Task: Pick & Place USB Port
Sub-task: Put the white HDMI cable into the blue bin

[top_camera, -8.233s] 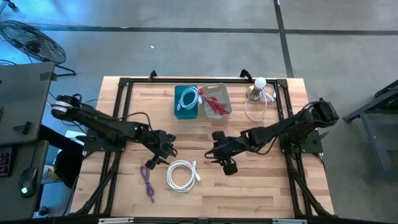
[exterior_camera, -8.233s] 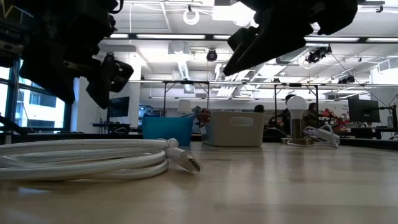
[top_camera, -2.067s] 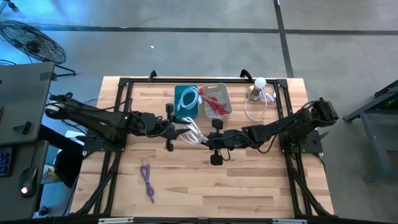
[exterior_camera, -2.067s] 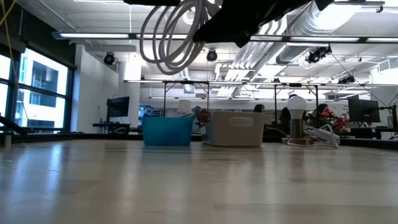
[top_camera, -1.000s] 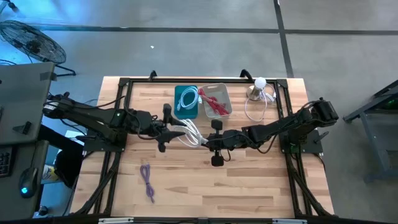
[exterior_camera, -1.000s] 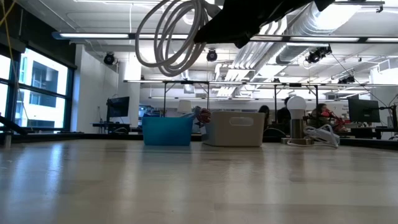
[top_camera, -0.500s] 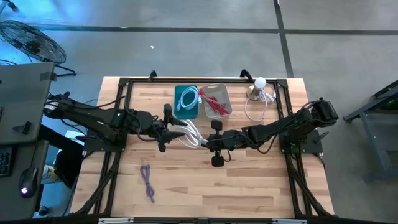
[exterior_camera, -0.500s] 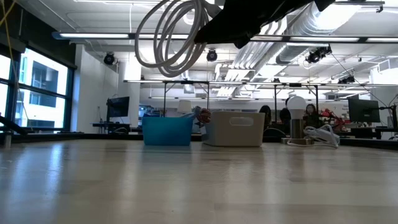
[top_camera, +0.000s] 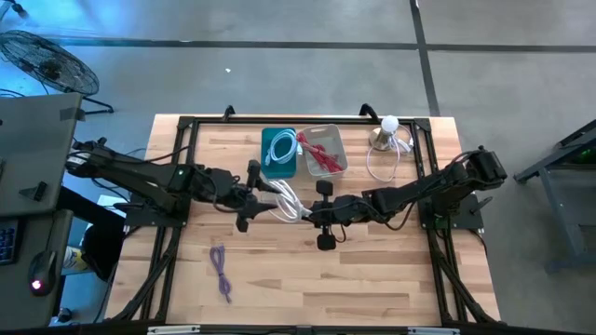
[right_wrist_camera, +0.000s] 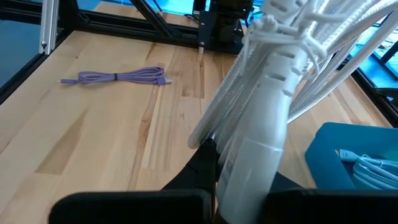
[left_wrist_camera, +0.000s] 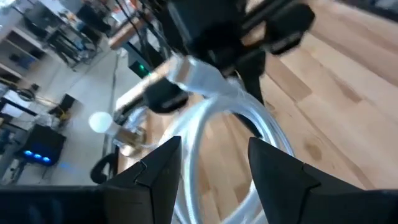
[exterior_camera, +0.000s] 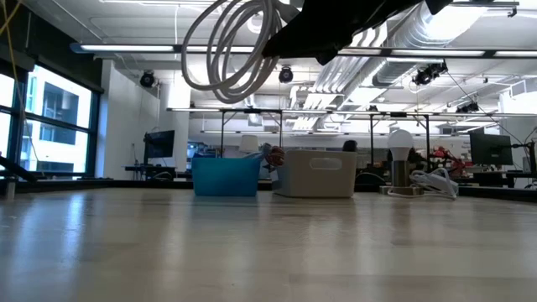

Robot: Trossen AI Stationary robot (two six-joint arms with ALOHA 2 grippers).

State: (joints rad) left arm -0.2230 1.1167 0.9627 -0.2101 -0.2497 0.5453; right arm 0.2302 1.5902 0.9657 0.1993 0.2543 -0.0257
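White cable (top_camera: 286,197) coiled and held in the air over mid-table, just in front of the blue bin (top_camera: 278,153) and grey bin (top_camera: 323,150); right gripper (top_camera: 312,212) clenched on the plug end (plug seen between its fingers in the right wrist view), coil trailing from it toward the left gripper (top_camera: 253,194), long axis roughly across the table. Left gripper spread, fingers straddling the loops without pinching, so right arm judged the carrier and the nearer to the grey bin only. Against half a second ago: coil and both arms essentially unmoved; purple cable (top_camera: 220,271) unmoved near the front edge.
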